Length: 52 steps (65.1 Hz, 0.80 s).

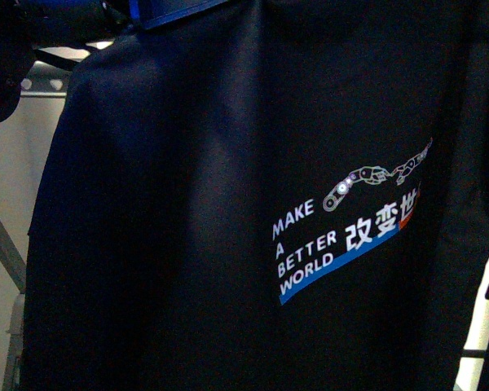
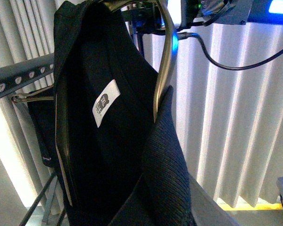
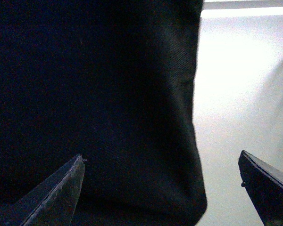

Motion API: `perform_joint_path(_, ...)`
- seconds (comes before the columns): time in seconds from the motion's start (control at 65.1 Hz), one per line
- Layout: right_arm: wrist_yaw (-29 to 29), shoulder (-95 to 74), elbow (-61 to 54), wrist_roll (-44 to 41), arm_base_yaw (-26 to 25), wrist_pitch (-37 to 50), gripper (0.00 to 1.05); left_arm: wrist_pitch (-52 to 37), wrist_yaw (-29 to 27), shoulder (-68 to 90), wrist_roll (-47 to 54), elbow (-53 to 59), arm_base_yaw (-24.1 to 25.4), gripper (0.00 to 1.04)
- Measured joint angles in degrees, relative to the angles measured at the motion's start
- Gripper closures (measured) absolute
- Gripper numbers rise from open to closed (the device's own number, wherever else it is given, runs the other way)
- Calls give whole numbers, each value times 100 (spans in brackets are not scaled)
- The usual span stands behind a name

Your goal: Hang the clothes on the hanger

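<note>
The clothes (image 1: 228, 204), a black T-shirt with white lettering over a blue swoosh (image 1: 342, 244), hang close before the front camera and fill that view. The hanger's grey rail (image 1: 41, 81) with heart-shaped holes shows at upper left behind the shirt. In the left wrist view the shirt's neck with its white label (image 2: 106, 102) is draped over a curved silver wire hanger (image 2: 167, 61), next to the rail (image 2: 19, 77). My left gripper is shut on the clothes, its fingers hidden by the ribbed collar (image 2: 165, 155). My right gripper (image 3: 162, 193) is open, with the shirt's lower edge (image 3: 132, 117) between its fingers.
Another dark garment (image 2: 40, 127) hangs on a wire hanger from the rail. A white pleated curtain (image 2: 236, 117) stands behind, with a black cable (image 2: 226, 63) across it. A diagonal rack strut (image 1: 2, 240) shows at the left. A pale floor (image 3: 245, 94) lies beyond the shirt.
</note>
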<state>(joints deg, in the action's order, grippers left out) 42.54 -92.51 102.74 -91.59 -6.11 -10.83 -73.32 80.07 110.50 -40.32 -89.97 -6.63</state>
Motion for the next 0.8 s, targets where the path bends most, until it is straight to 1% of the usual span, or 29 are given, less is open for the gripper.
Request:
perform_joint_path(0.108, -94, -251, 238, -168, 96, 33, 7, 0, 0, 0, 0, 0, 0, 101)
perform_joint_path(0.231, -205, -415, 452, -173, 243, 162, 7, 0, -2, 0, 0, -2, 0, 101)
perform_joint_path(0.461, -387, -470, 566, -212, 501, 212, 8, 0, -7, 0, 0, -2, 4, 101)
perform_joint_path(0.492, -398, -472, 564, -210, 529, 243, 11, 0, -9, 0, 0, 0, 4, 101)
perform_joint_path(0.569, -433, -474, 522, -221, 573, 341, 27, 0, -22, 0, 0, 0, 4, 101)
perform_joint_path(0.676, -435, -474, 431, -251, 575, 352, 41, 0, -22, 0, 0, 0, 4, 101)
perform_joint_path(0.738, -433, -472, 310, -243, 570, 457, 51, 0, -22, 0, 0, 0, 4, 101)
perform_joint_path(0.784, -413, -470, 245, -232, 564, 503, 56, 0, -20, 0, -2, 0, 4, 101)
perform_joint_path(0.799, -407, -468, 199, -229, 560, 531, 60, 0, -20, 0, -2, 0, 4, 101)
